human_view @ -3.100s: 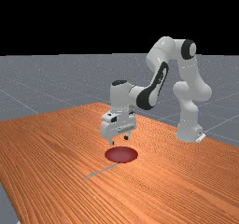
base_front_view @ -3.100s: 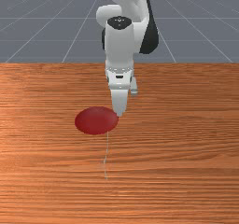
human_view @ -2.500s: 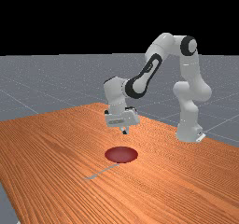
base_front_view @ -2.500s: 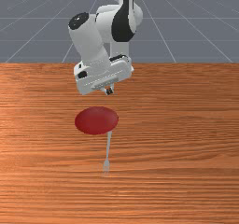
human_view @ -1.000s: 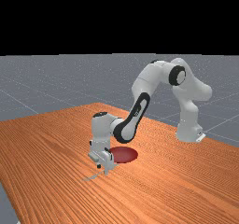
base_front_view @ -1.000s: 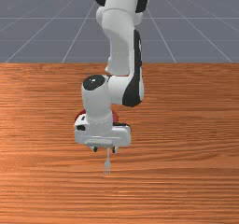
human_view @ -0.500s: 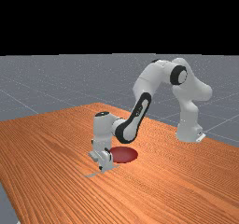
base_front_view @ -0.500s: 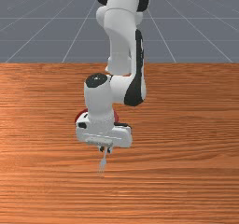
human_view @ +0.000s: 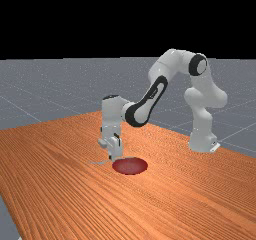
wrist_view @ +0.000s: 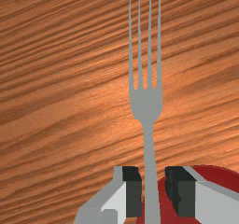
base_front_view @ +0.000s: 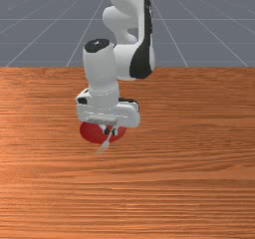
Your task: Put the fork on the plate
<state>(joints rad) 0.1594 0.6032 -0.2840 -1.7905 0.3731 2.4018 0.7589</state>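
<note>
Fork [wrist_view: 146, 107] is up off the wood, pinched by its handle in the gripper [base_front_view: 110, 131], whose two fingers [wrist_view: 134, 197] have it from both sides. From my wrist view the handle runs back between them and the tines reach out ahead, over table [base_front_view: 199, 148] rather than plate [human_view: 130, 167]. That red plate is the one other object I have near the work; it lies on the wood, and from the wrist I see part of it below the fingers and handle, mostly by one finger. In the front view the gripper and its housing cover the plate's upper part, so I can't read the rim there, while the fork slants across the red and its tines stick out past the near edge, toward the front view's bottom left. In the far view I have the gripper low, close by the plate's edge on the far view's left, with the fork's head pointing away from the plate, farther to the far view's left. The arm [human_view: 157, 86] comes in from the far view's right, its forearm passing above the table behind the plate. How much height I have between fork and plate, I can't tell exactly.
</note>
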